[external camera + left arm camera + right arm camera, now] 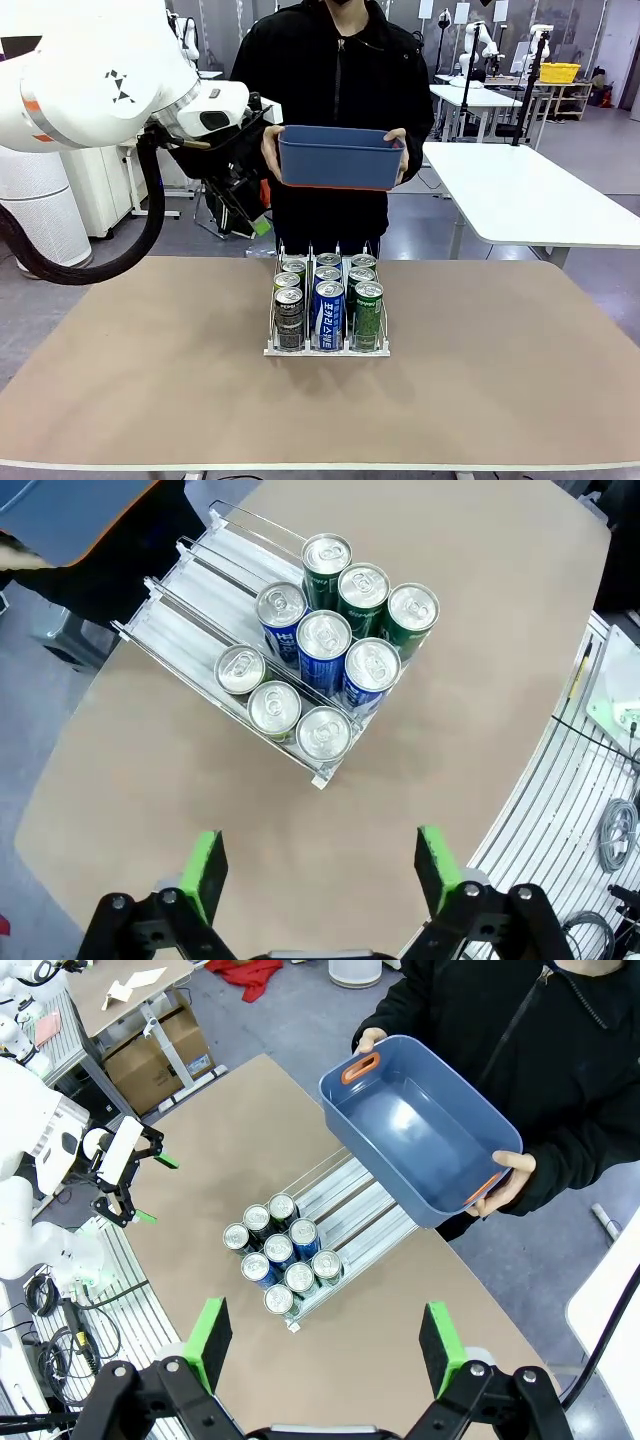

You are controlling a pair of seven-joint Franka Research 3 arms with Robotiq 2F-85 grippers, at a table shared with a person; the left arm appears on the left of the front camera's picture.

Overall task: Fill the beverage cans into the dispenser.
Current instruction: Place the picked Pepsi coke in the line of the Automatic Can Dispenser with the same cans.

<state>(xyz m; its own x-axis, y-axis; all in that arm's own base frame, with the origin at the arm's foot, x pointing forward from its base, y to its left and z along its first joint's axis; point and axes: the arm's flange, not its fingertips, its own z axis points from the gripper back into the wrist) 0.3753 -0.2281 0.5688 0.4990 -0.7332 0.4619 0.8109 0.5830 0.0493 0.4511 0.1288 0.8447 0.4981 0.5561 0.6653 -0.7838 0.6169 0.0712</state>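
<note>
Nine cans [325, 652] fill the dispenser's [195, 610] front; behind it the person holds a bin [340, 157]. Your left gripper [318, 874] and right gripper [326, 1342] hang released, empty: loading looks finished, retract.

I can't read any text for certain. The front blue can [327, 309] carries white vertical lettering, too small to make out. The black can [289, 320] and green can [368, 315] show print too blurred to read. The left arm [118, 86] bears a small black mark.
</note>
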